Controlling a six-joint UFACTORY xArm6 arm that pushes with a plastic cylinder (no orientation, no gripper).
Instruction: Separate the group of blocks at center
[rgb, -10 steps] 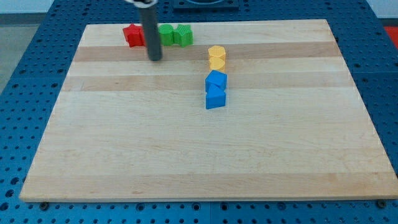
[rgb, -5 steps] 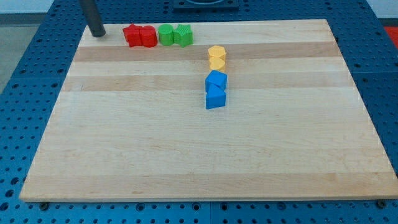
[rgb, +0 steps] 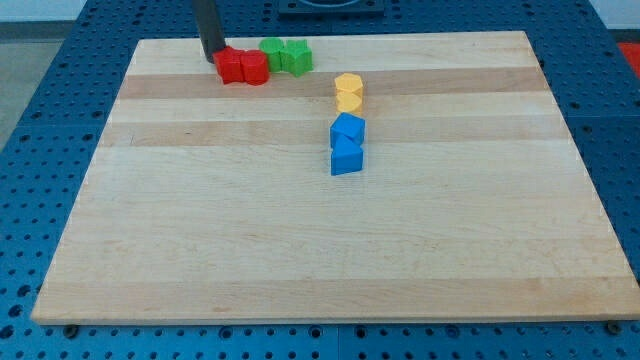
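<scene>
- Camera view: my tip (rgb: 213, 59) sits at the board's 11 o'clock region, touching the view's left side of the first red block (rgb: 231, 67).
- The arm ends in a plain dark rod, so it has no claw to spread or press together; only the lower part of the rod shows, running up out of the view's top.
- A second red block (rgb: 255, 68) lies just at 3 o'clock of the first red block, the two touching.
- A green block (rgb: 272, 53) lies at about 1 o'clock of the second red block, close against it; whether they touch I cannot tell.
- A second green block (rgb: 295, 56) sits at 3 o'clock of the first green one, touching it.
- These four blocks form a row near the wooden board's (rgb: 300, 250) far edge, at about 11 to 12 o'clock of the board's middle.
- A yellow block (rgb: 348, 92) lies at about 4 o'clock of the green pair, apart from it.
- A blue block (rgb: 349, 129) lies at 6 o'clock of the yellow one, near it.
- A second blue block (rgb: 346, 157) touches the first blue one at its 6 o'clock.
- The board lies on a blue perforated table (rgb: 40, 120).
</scene>
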